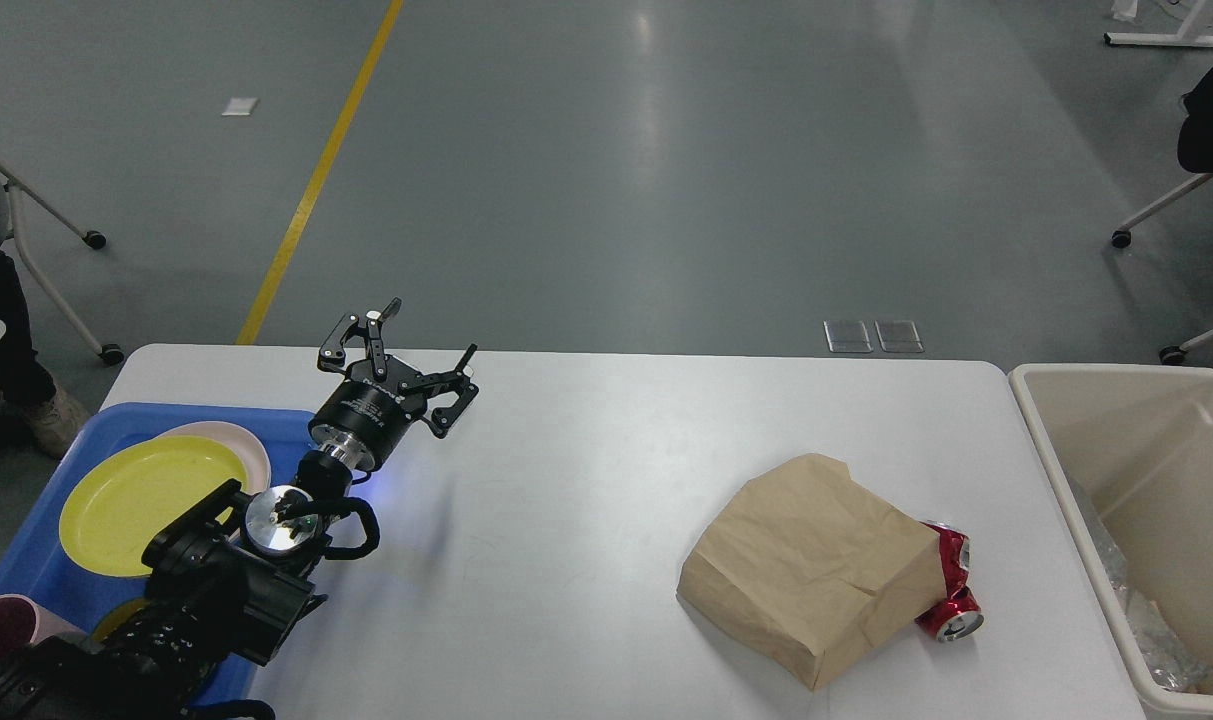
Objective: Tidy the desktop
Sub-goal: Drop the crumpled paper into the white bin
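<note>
White desktop [586, 480] fills part of the lower half of the view. Beige bin [1066, 500] butts its right end, blue tray [26, 545] sits on its left end with a yellow plate [141, 500] over a pink one [251, 445]. Brown paper bag [811, 565] lies flat on the right half, long axis running from near-left to far-right, a crushed red can [951, 595] touching its right edge, partly tucked under. Our left gripper [406, 355] hovers over the far-left desktop just beside the tray, fingers spread, holding nothing. Our right gripper is out of view. Key relation: bag and can lie well to the right of the left claw and nearer us, close to the bin. We judge the unseen right arm is the nearer one for them, with the bin the likely drop spot.
</note>
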